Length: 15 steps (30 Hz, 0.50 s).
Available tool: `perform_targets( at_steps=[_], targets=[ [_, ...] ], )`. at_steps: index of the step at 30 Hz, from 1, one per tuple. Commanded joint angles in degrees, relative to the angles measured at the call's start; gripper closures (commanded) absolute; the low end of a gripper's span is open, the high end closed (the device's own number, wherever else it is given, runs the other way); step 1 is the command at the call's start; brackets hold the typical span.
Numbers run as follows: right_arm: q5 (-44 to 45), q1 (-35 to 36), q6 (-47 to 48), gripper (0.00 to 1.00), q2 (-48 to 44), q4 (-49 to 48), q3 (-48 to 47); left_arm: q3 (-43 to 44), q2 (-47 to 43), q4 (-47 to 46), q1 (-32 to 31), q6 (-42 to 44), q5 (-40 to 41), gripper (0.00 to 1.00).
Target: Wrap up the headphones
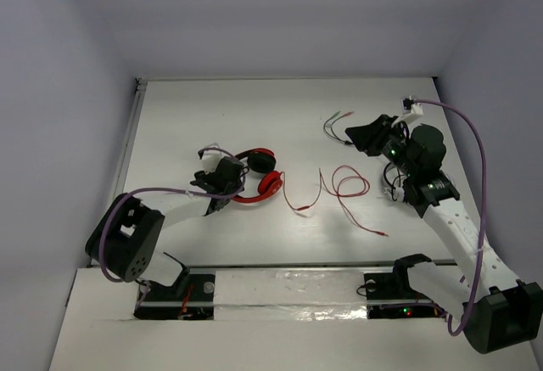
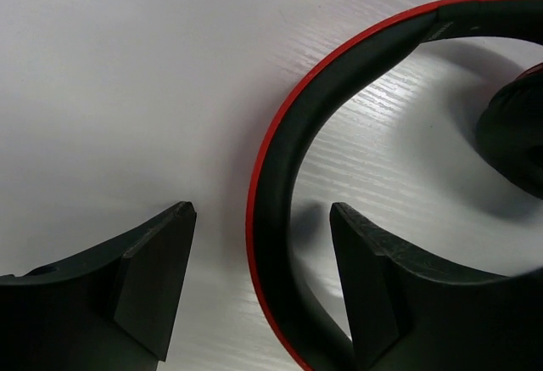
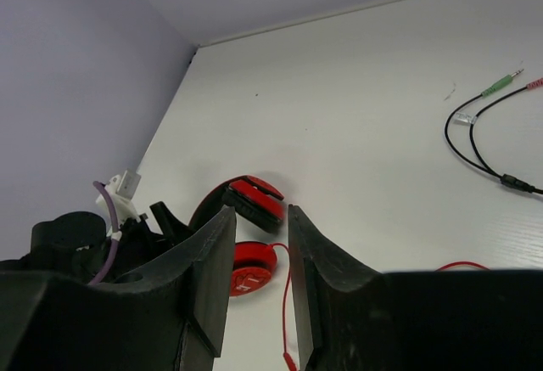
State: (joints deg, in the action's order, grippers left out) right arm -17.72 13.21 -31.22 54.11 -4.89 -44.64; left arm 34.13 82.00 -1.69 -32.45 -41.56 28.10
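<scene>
two arms share this job, and each carries its own risk at this point. the red over-ear headphones with black ear pads [image 1: 254,176] lie on the white surface [image 1: 212,108], left of centre in the top view, and their long thin red cable [image 1: 339,186] trails in loose loops to the right. the left fingers [image 2: 153,286] are spread and straddle the black-lined headband [image 2: 276,184], one on either side, not yet pinching it. the band sits closer to one finger than the other, so an uneven closure is likely to push the band sideways or turn the headphones rather than clamp them. a shallow grip on the curved band may slip on lifting. the right fingers [image 3: 208,278] stand slightly parted with nothing between them, above the surface and well apart from the red cable. that cable is thin and lies flat, so a pick may miss it, or close on a crossed loop and form a knot. the thin dark cable with green and red plugs [image 1: 338,125] lies near the right arm and could snag.
</scene>
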Motion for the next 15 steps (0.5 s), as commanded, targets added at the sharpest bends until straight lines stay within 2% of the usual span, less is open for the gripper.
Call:
perform_targets(
  at_steps=[1, 6, 9, 10, 11, 12, 13, 15],
  targets=[
    [0.0, 0.5, 1.0, 0.63, 0.0, -1.3, -3.0, 1.8, 0.5, -3.8, 0.5, 1.3, -0.8, 0.39],
    [0.3, 0.5, 1.1, 0.63, 0.0, -1.3, -2.9, 2.7, 2.6, -4.9, 0.5, 2.2, -1.1, 0.48],
    [0.8, 0.5, 1.3, 0.63, -0.1, -1.1, -3.0, 3.2, 4.4, -5.8, 0.5, 2.7, -1.8, 0.73],
    [0.9, 0.5, 1.2, 0.63, -0.1, -1.1, -2.9, 3.0, 4.5, -6.1, 0.5, 2.7, -2.1, 0.92],
    [1.1, 0.5, 1.3, 0.64, -0.1, -1.1, -2.8, 3.0, 4.1, -6.4, 0.5, 3.1, -2.3, 1.0],
    [1.2, 0.5, 1.3, 0.7, 0.0, -1.4, -2.8, 3.3, 3.4, -6.2, 0.5, 3.6, -2.3, 1.0],
    [0.9, 0.5, 1.3, 0.89, 0.1, -1.4, -2.7, 3.7, 2.6, -5.5, 0.5, 4.0, -2.1, 1.0],
    [-0.8, 0.5, 1.5, 1.0, 0.7, -2.1, -2.7, 5.2, -2.2, -3.1, 0.5, 6.6, -2.3, 1.0]
  ],
)
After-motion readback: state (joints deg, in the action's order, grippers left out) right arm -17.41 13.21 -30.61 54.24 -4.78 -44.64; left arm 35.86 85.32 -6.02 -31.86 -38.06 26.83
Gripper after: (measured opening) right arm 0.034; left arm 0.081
